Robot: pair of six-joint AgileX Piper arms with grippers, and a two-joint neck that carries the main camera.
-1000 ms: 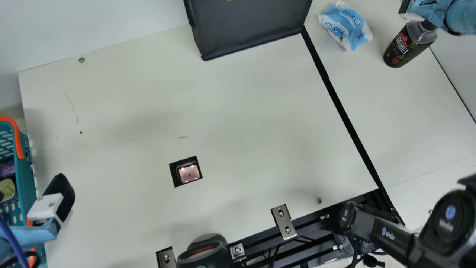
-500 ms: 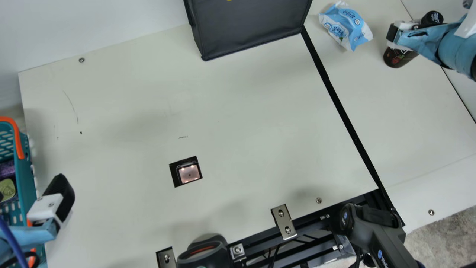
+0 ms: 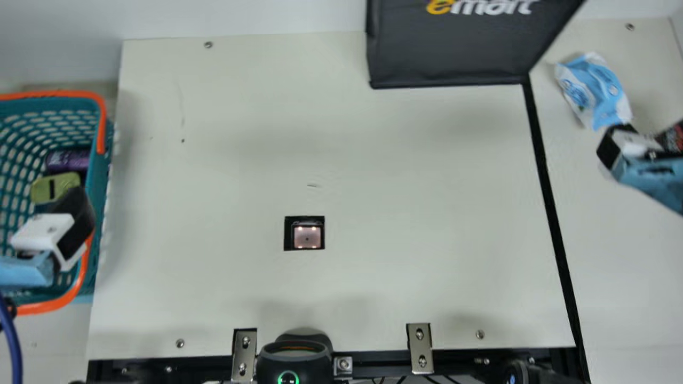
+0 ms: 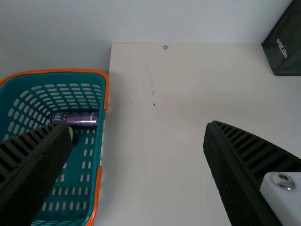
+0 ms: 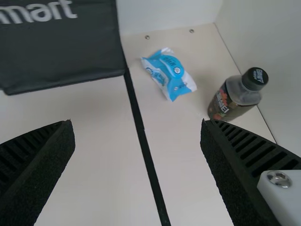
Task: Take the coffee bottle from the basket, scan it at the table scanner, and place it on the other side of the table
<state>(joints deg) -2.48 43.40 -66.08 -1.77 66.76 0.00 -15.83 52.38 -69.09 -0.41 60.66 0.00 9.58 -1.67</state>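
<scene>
Coffee bottle (image 5: 235, 96) stands upright on the tabletop (image 3: 229, 133), beyond the black divider strip (image 3: 549, 197); in the main view a part of its label shows at the right edge, upper half of the frame. The right gripper (image 5: 137, 123) is spread and grips nothing; the bottle lies outside the gap, past one finger, toward the main view's right edge. It appears apart from that finger, with no contact made out. The bottle's long axis is near vertical, base down and black cap up, well off parallel to the way the gripper points, as judged. The right arm is by far the nearer. The left gripper (image 4: 138, 125), also spread and empty, is by the basket (image 3: 97, 176) at the main view's left edge. Table scanner (image 3: 307, 236) sits near mid-frame, well apart from the bottle; whether a scan registered cannot be determined. A blue-and-white packet (image 5: 169, 73) lies near the bottle. Assessment: placement appears complete, and the next move is likely a withdrawal of the right arm. It should clear away from the bottle, toward the scanner side; a swing toward the bottle could tip it.
</scene>
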